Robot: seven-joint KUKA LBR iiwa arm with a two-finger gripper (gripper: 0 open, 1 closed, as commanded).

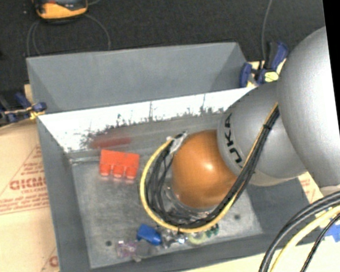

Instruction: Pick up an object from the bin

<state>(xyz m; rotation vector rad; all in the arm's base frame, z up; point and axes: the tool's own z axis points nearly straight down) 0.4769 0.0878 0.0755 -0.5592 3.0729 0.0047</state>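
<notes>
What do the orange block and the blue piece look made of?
The orange block looks like moulded plastic with a matte finish: its colour is even and its top has three raised ridges. The blue piece is probably plastic too, given its saturated solid colour, but it is too small to be sure.

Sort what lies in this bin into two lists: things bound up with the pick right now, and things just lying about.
In the job: grey bin; gripper, low at its near end; blue piece and green piece beside the gripper.
Lying about: orange ridged block at the far left; clear purplish piece in the near left corner.
</notes>
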